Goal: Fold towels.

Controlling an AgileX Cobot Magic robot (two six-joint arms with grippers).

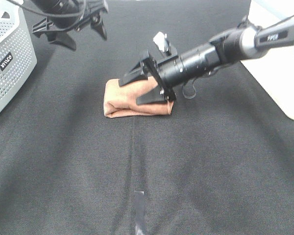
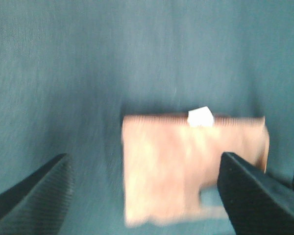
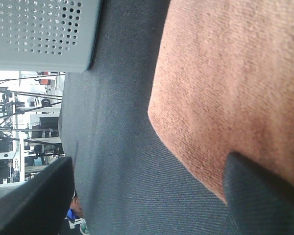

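On the counter: towel point(image 1: 130, 104) folded into a compact rectangle on the dark counter point(image 1: 210, 171), near mid-table.
Right jaws point(image 1: 139, 87): spread wide, holding nothing, low over the towel's far right part.
Left jaws point(image 1: 83, 30): wide open, empty, raised well apart, near the basket point(image 1: 10, 63).
Towel axis: long side runs left-right.

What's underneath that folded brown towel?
The towel lies on the black tablecloth. Nothing pokes out at its edges; whatever might sit beneath or within its folds is covered.

Black cloth-covered table point(image 1: 210, 171) — folded towel point(image 1: 122, 103), grey basket point(image 1: 10, 63) on it.
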